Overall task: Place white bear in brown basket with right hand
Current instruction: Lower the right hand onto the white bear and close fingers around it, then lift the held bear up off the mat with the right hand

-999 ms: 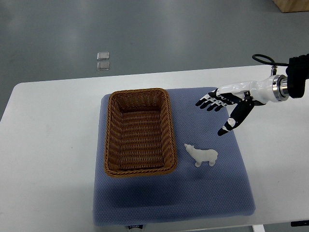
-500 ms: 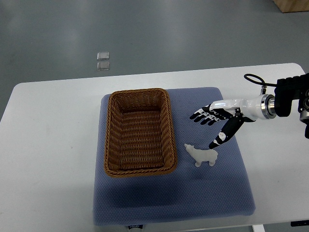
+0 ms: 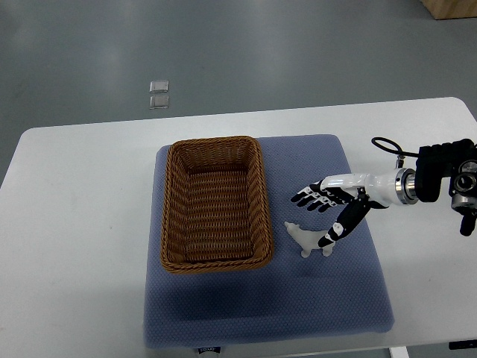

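Reaching in from the right edge, the right hand (image 3: 328, 212) hangs over the blue mat (image 3: 268, 306) with its fingers (image 3: 311, 198) spread flat and holding nothing. Its thumb points down toward the back of the white bear (image 3: 307, 240), and the tip overlaps the figure from this angle; whether it actually touches, I cannot tell. Nothing stands between the hand and the bear, and the strip of mat between the bear and the brown basket (image 3: 215, 203) is bare.

The bear lies on its side on the mat just to the right of the basket's near right corner, its head turned toward the basket wall but apart from it. The basket is a rectangular wicker one lying lengthwise on the left half of the mat, and its woven bottom shows with nothing inside.

The mat is a thin flat cloth laid on a white table (image 3: 74, 246), and the table runs out wide on both sides of the basket. A black cable (image 3: 384, 143) loops up from the robot's forearm, to the right of the basket and over the bare table top. Beyond the far edge of the table, behind the basket, grey floor shows with two small pale squares (image 3: 159, 94) on it. A piece of tan box (image 3: 451, 7) sits at the room's far right corner.
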`<move>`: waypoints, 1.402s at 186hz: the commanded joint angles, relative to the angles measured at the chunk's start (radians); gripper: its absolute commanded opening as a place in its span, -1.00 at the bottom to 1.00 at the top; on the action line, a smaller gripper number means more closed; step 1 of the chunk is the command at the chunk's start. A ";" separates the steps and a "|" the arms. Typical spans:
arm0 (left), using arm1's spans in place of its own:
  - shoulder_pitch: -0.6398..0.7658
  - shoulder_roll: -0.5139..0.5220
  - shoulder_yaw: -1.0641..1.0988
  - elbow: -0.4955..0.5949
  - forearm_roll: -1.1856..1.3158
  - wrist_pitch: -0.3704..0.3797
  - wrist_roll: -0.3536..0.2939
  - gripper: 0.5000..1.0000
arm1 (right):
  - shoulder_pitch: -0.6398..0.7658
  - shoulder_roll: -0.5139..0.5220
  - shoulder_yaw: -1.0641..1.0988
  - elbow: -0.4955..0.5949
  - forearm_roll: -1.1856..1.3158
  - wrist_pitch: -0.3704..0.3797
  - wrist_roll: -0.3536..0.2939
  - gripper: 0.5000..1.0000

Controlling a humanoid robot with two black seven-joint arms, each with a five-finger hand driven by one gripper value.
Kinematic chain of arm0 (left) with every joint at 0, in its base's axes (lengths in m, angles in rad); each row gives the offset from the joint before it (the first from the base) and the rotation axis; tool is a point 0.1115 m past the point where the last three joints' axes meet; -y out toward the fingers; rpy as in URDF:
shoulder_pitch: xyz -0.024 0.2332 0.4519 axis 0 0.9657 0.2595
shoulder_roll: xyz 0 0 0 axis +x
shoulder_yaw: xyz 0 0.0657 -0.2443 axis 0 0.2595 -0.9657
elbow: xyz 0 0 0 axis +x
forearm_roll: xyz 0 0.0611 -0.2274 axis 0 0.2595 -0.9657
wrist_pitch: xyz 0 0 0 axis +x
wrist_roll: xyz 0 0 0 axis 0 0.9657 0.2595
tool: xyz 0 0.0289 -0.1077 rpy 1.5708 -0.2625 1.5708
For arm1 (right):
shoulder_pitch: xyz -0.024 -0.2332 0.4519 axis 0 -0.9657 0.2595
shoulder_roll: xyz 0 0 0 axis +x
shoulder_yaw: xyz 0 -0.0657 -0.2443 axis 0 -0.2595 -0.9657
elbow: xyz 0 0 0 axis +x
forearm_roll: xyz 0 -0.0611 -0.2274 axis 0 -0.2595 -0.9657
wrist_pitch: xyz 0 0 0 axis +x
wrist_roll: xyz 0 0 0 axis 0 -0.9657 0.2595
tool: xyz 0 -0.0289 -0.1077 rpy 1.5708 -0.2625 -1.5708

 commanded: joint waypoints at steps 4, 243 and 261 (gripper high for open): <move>0.000 0.000 0.000 0.000 0.000 0.000 0.000 1.00 | -0.027 0.016 0.001 -0.006 -0.010 -0.018 0.002 0.69; 0.000 0.000 -0.002 0.000 0.000 0.000 0.000 1.00 | -0.164 0.082 0.057 -0.057 -0.106 -0.100 0.041 -0.11; 0.000 0.000 -0.002 0.000 0.000 0.000 0.000 1.00 | -0.164 0.088 0.057 -0.058 -0.112 -0.099 0.050 -0.37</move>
